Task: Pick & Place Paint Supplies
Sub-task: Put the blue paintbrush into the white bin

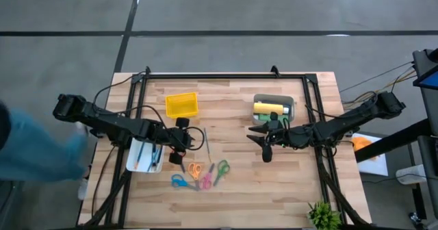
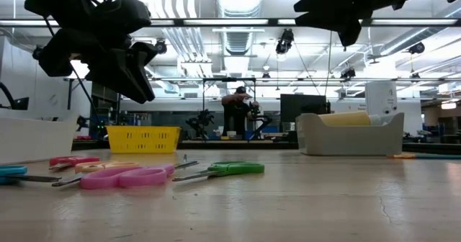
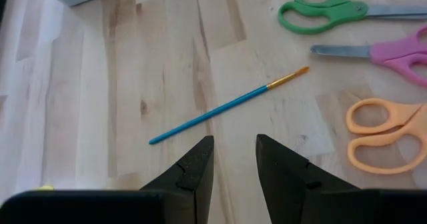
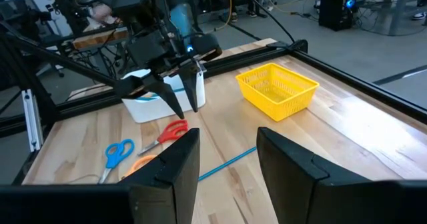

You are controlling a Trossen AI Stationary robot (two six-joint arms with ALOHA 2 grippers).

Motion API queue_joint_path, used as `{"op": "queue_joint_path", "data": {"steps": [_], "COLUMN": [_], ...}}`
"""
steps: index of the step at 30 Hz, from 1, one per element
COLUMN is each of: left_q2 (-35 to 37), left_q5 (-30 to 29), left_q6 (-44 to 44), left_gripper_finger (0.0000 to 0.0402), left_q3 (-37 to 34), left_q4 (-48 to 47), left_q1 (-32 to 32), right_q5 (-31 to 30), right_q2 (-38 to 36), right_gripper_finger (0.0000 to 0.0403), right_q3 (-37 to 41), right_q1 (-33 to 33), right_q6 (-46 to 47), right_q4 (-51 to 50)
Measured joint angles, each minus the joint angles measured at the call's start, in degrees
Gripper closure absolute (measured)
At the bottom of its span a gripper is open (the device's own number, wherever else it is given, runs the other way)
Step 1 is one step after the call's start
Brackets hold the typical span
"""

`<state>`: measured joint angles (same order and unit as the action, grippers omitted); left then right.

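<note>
Left gripper [image 1: 179, 155]: centre-left of the high view, above the table [image 1: 274, 189], fingers [image 3: 200, 167] parted and clasping nothing (bare wood between them in the left wrist view).
White bin [image 1: 145, 156]: left of centre in the high view, just beside the left gripper, thin sticks inside.
Yellow basket [image 1: 181, 105]: upper centre-left in the high view, apart from both grippers.
Teal brush [image 3: 227, 106]: middle of the left wrist view, flat on the wood, orange tip toward the upper right, beyond the fingertips and untouched.
Scissors: blue [image 1: 179, 182], orange [image 1: 195, 168], pink [image 1: 206, 181] and green [image 1: 222, 170], lower centre of the high view, lying close together.
Right gripper [image 1: 267, 148]: right of centre in the high view, fingers [image 4: 167, 167] apart, empty.
Grey tray [image 1: 274, 109]: upper right of centre, holding a yellow bottle [image 1: 267, 107] on its side (a green one [image 1: 268, 116] next to it).
</note>
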<state>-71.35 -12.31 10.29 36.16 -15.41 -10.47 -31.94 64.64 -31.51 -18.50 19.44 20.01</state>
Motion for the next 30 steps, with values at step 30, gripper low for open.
{"op": "queue_joint_path", "data": {"steps": [30], "left_q2": [-4.9], "left_q5": [7.4], "left_q6": [-75.6], "left_gripper_finger": [0.0291], "left_q3": [14.3], "left_q4": [-5.9], "left_q1": [3.3], "right_q5": [0.0], "right_q2": [0.0], "right_gripper_finger": [0.0254], "right_q3": [0.0], "right_q1": [0.0], "right_q6": [0.0], "right_q4": [-0.1]}}
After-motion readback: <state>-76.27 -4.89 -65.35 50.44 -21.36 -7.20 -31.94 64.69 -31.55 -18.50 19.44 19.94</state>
